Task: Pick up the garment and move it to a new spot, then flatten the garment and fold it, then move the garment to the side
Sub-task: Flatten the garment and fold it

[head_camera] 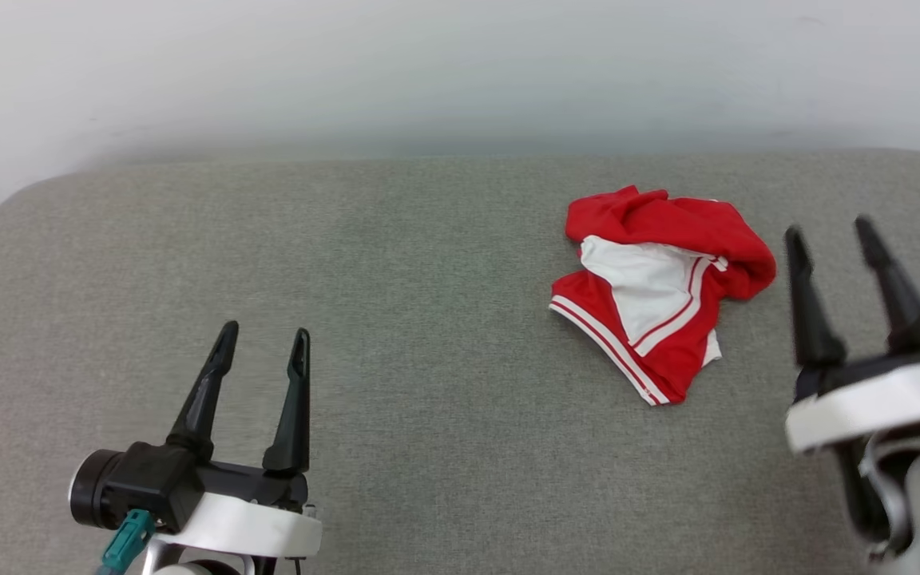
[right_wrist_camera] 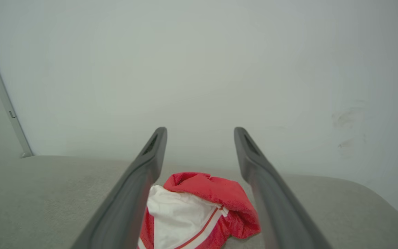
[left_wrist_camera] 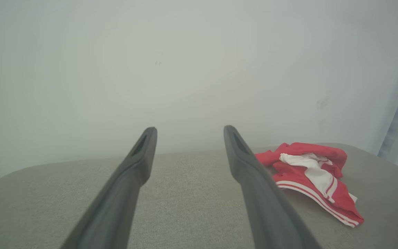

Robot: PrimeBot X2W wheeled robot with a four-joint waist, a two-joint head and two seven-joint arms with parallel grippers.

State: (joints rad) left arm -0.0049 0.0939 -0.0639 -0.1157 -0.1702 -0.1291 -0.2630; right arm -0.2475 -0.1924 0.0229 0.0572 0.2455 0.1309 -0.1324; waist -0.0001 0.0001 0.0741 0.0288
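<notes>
Crumpled red-and-white jersey (head_camera: 660,287) lying right of centre on the grey fabric surface (head_camera: 428,335). At lower left, left gripper (head_camera: 264,331), fingers spread, empty. At right edge, right gripper (head_camera: 829,230), fingers spread, near the jersey and not touching it.

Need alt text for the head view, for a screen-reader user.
A crumpled red-and-white garment lies on a grey cloth-covered surface, right of centre, with neither gripper on it. The right gripper stands open just to its right; the left gripper is open at the lower left, well away from it.
</notes>
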